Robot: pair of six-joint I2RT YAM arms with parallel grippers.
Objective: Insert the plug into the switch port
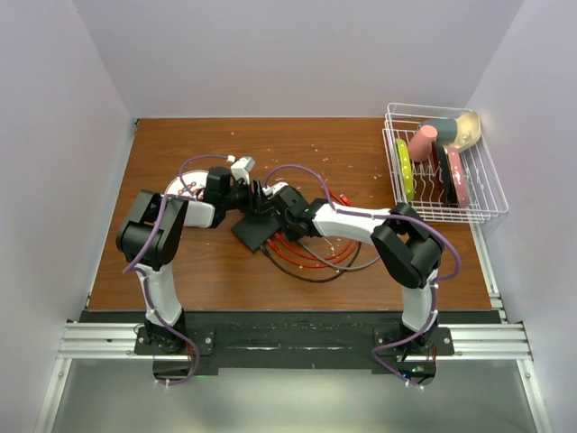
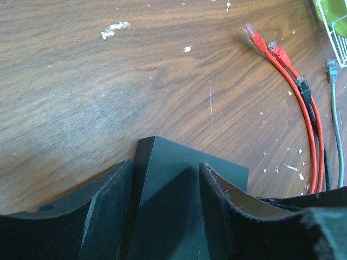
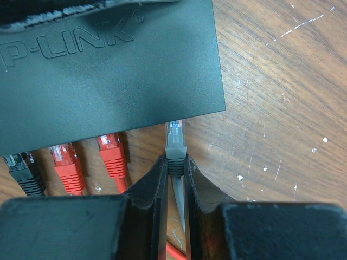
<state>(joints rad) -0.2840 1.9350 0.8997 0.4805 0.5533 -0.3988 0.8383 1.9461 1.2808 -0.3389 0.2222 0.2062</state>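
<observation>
The switch (image 1: 255,230) is a flat matte-black box near the table's middle; the right wrist view shows its lettered top (image 3: 108,70). My right gripper (image 3: 174,162) is shut on the grey plug (image 3: 175,138), whose clear tip meets the switch's near edge. The ports on that edge are hidden from view. My left gripper (image 2: 165,168) stands open astride a corner of the switch (image 2: 168,179), one finger (image 2: 108,206) beside its side and the other above its top. In the top view the left gripper (image 1: 248,200) and the right gripper (image 1: 284,204) meet over the switch.
Two red plugs (image 3: 111,149) and a black plug (image 3: 21,165) lie with their tips at the same switch edge. Red, black and grey cables (image 1: 311,253) loop right of the switch. A white plate (image 1: 180,188) lies at the left, and a wire dish rack (image 1: 442,171) at the far right.
</observation>
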